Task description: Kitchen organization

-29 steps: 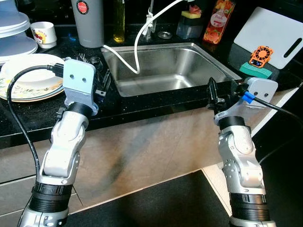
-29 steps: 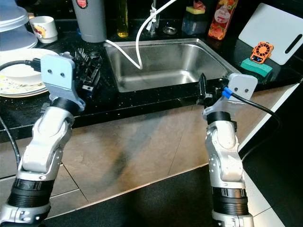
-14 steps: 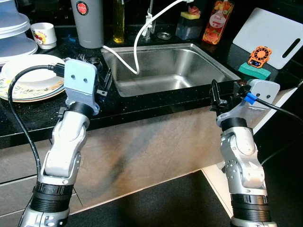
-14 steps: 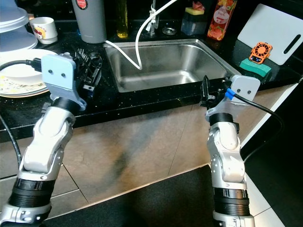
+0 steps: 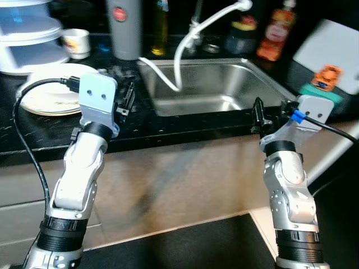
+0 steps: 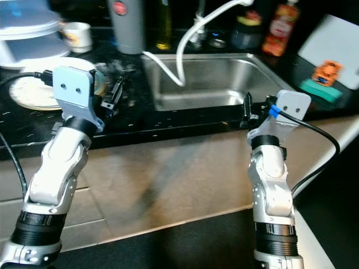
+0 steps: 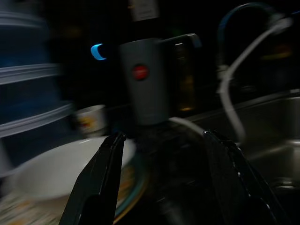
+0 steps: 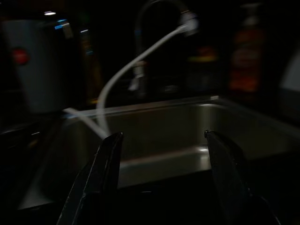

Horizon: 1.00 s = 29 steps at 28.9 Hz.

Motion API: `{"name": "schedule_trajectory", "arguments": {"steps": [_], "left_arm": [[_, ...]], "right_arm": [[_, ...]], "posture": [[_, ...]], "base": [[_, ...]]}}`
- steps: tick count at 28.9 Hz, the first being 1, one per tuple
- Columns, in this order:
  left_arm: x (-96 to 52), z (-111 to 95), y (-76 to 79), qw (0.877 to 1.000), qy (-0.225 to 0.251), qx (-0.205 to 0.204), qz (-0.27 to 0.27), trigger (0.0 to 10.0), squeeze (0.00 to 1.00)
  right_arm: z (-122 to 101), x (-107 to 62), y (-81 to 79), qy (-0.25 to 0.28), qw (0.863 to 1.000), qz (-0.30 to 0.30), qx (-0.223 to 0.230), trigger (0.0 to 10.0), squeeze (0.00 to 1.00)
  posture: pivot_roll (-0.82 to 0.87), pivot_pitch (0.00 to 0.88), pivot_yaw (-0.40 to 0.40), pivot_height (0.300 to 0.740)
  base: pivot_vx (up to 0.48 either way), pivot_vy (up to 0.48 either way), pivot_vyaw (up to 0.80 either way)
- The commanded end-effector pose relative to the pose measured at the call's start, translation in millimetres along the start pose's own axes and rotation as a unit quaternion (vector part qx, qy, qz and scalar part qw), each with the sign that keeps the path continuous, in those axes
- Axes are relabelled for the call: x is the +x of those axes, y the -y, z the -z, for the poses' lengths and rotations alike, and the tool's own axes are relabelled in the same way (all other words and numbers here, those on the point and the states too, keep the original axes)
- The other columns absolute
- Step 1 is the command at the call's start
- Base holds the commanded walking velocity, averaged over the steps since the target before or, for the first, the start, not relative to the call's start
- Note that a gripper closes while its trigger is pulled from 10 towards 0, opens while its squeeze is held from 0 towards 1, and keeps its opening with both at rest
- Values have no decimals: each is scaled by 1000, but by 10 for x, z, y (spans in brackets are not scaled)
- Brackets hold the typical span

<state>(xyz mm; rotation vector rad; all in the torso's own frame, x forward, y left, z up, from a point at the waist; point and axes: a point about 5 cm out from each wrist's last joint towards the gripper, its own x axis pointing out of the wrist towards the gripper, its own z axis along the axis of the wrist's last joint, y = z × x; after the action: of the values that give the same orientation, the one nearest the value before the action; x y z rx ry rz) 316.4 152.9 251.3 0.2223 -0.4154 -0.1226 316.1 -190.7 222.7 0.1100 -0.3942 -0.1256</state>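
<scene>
Sink (image 5: pixel 213 89) ahead (steel); left end effector (image 7: pixel 164 183) and right end effector (image 8: pixel 161 180) spread, empty.

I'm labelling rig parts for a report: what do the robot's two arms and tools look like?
Both arms are silver with black ribbed collars. Each wrist carries a pale grey block fed by a black cable, with a blue plug on the right. The left tool and right tool have long black fingers.

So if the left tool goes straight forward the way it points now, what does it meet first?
Probably the grey tumbler with the red dot: it stands centred between the open left tool's fingers, behind a dark patch of counter. The white plate lies off to one side. Depth is unclear.
</scene>
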Motion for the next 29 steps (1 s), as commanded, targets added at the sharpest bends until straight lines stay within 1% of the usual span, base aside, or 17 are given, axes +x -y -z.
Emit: {"name": "schedule_trajectory", "arguments": {"steps": [1, 20, 22, 25, 26, 27, 29], "left_arm": [[-8, 51, 33, 1000, -8, 3, 4, 10000, 0], [9, 88, 48, 1000, -21, 6, 8, 10000, 0], [14, 109, 48, 999, -30, 9, 6, 10000, 0], [23, 145, 49, 999, -44, 7, 4, 10000, 0], [31, 175, 53, 998, -57, 0, 5, 10000, 0], [31, 175, 53, 998, -57, 0, 5, 10000, 0], [37, 181, 56, 998, -58, -1, 6, 10000, 0]], "right_arm": [[34, -3, 48, -11, 1000, 10, -3, 10000, 0], [24, -6, 49, -13, 1000, 13, -5, 10000, 0], [31, -6, 59, -17, 1000, 18, -2, 10000, 0], [37, -1, 78, -20, 999, 25, 2, 10000, 0], [47, 4, 93, -24, 999, 29, 4, 10000, 0], [47, 4, 93, -24, 999, 29, 4, 10000, 0], [66, 3, 101, -32, 999, 32, 8, 10000, 0]], "posture": [[55, 21, -53, 740], [53, 36, -56, 740], [51, 38, -57, 740], [51, 38, -57, 740], [51, 38, -57, 740], [51, 38, -57, 740], [51, 38, -57, 740]], "base": [[0, 0, 800], [0, 0, 800], [0, 0, 444], [0, 0, 0], [0, 0, 0], [0, 0, 0], [0, 0, -672]]}}
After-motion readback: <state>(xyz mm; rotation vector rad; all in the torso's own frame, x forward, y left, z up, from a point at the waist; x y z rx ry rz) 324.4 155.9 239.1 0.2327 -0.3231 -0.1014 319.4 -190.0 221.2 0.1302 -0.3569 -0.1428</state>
